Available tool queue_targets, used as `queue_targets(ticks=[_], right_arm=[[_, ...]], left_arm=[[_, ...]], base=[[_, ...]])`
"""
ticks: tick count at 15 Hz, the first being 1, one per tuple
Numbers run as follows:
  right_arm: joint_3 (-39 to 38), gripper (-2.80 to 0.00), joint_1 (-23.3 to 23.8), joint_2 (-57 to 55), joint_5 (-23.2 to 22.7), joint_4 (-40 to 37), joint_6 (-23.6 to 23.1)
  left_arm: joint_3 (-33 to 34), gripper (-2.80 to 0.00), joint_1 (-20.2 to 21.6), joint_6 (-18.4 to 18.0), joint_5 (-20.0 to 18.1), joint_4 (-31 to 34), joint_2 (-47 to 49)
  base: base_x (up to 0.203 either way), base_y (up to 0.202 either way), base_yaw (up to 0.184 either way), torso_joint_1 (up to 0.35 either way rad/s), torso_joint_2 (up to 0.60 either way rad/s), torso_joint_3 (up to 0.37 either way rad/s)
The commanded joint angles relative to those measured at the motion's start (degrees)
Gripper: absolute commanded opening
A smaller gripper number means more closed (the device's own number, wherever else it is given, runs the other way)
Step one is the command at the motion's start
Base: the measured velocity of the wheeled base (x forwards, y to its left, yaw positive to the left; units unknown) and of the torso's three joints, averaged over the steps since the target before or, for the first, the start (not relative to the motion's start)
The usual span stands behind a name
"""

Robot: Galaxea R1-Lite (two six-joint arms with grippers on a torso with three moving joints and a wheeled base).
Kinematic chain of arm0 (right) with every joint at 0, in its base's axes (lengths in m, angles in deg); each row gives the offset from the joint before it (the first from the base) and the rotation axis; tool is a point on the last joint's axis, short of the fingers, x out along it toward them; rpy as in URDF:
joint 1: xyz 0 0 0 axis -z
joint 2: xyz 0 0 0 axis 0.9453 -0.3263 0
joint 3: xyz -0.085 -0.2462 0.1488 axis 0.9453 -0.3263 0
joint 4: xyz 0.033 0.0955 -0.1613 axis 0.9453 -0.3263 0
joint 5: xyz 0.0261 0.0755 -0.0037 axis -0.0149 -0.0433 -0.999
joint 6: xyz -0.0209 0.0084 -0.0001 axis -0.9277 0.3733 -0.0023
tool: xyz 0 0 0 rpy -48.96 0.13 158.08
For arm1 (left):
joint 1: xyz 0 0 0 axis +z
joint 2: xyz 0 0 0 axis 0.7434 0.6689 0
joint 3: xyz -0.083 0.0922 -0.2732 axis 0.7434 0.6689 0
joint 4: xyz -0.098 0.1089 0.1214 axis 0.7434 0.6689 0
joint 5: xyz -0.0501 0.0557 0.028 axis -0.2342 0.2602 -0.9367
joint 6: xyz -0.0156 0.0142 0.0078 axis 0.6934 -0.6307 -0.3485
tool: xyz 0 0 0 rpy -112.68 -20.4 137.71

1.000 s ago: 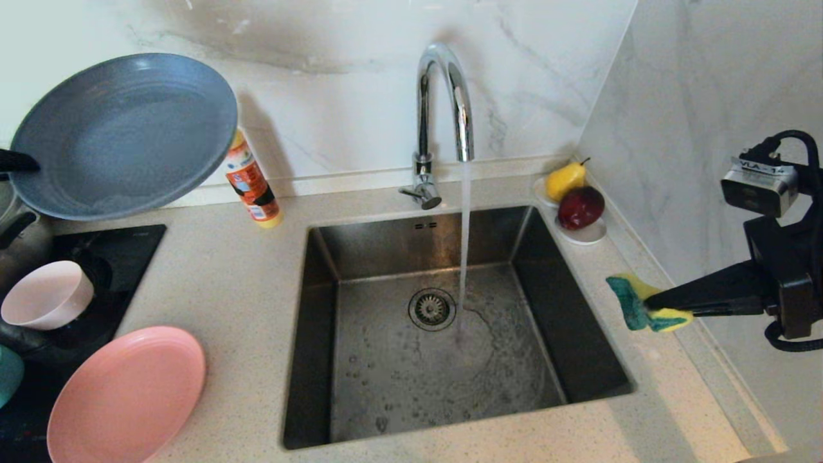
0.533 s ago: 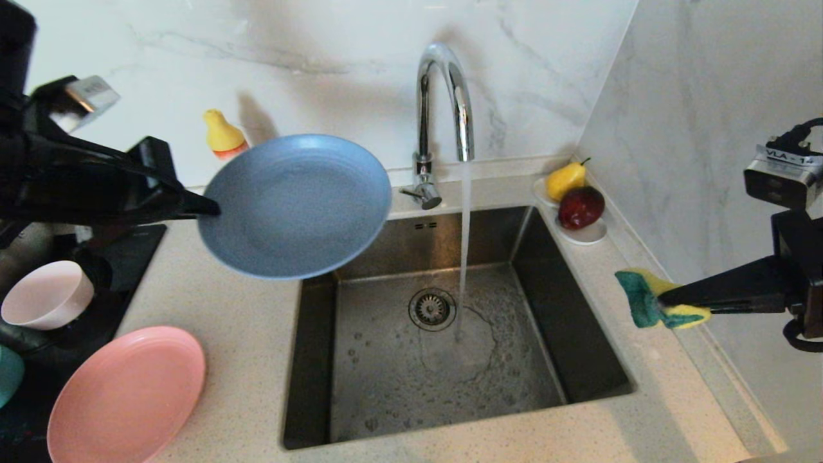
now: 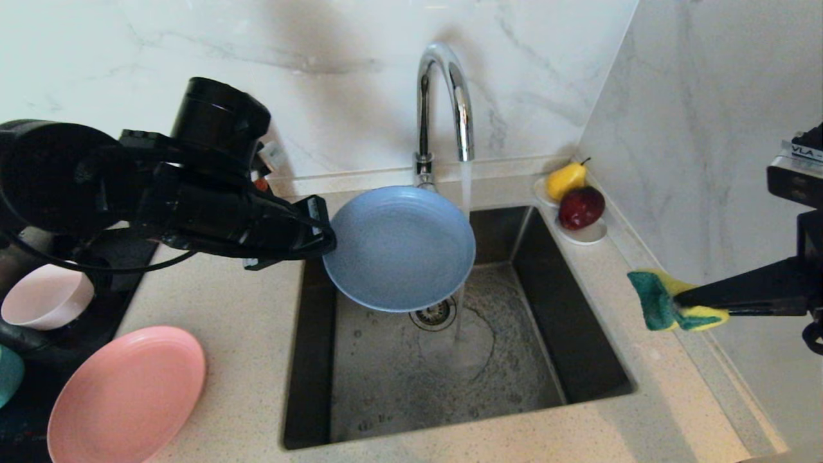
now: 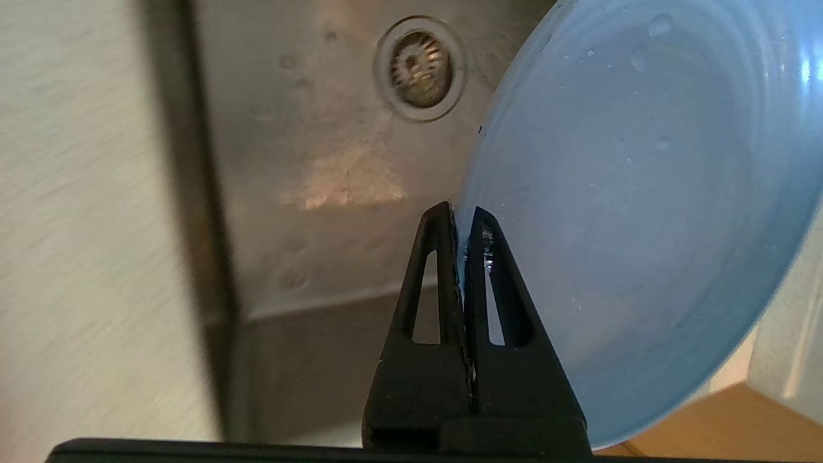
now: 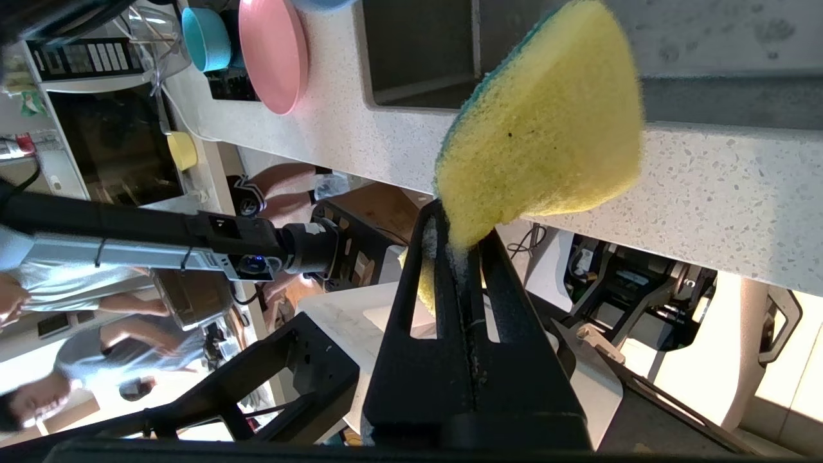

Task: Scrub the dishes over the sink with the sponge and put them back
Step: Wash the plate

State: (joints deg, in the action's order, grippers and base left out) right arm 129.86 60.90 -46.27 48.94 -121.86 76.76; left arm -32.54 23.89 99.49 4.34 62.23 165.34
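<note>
My left gripper (image 3: 325, 239) (image 4: 460, 218) is shut on the near-left rim of the grey-blue plate (image 3: 398, 247) (image 4: 636, 218). The plate hangs over the back left of the steel sink (image 3: 514, 379), its far edge beside the running water stream (image 3: 464, 186). Above the counter to the right of the sink, my right gripper (image 3: 675, 301) (image 5: 458, 228) is shut on the yellow and green sponge (image 3: 669, 302) (image 5: 543, 125). The salmon-pink plate (image 3: 125, 395) lies on the counter at the near left. A pale pink bowl (image 3: 45, 296) and a teal bowl (image 3: 8, 373) sit by the left edge.
The chrome tap (image 3: 443, 103) stands behind the sink and is running; the drain (image 3: 437, 313) (image 4: 421, 69) shows just under the plate. A small white dish (image 3: 582, 235) with a pear and a red fruit sits at the sink's back right corner. A black hob (image 3: 103, 308) lies left.
My left arm has swung the grey-blue plate from the far left, rightward and down, to above the sink by the water stream. The right gripper with the sponge has drifted slightly right.
</note>
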Motion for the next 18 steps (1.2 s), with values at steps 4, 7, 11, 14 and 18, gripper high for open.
queue_targets(ticks=[4,7,11,14,18], right_arm=[[-0.40,-2.80,-0.04,0.87,-0.13,-0.25,0.10],[-0.27,-2.80,0.04,0.77,-0.13,-0.21,-0.04],[-0.23,-2.80,-0.05,0.86,-0.13,-0.25,-0.04],[-0.23,-2.80,0.04,0.95,-0.13,-0.34,-0.04],[-0.40,-2.80,0.04,0.76,-0.13,-0.16,-0.13]], left_arm=[[-2.75,-2.80,-5.13,1.33,0.94,-5.55,10.31],[-4.61,-2.80,-7.95,1.38,0.94,-6.10,12.48],[-5.83,-2.80,-10.55,2.03,0.96,-6.10,14.18],[-5.82,-2.80,-11.43,2.92,3.00,-6.01,15.52],[-4.45,-2.80,-9.03,2.18,11.65,-5.13,15.73]], base=[[0.000,0.000,0.000,0.000,0.00,0.000],[0.000,0.000,0.000,0.000,0.00,0.000],[0.000,0.000,0.000,0.000,0.00,0.000],[0.000,0.000,0.000,0.000,0.00,0.000],[0.000,0.000,0.000,0.000,0.00,0.000]])
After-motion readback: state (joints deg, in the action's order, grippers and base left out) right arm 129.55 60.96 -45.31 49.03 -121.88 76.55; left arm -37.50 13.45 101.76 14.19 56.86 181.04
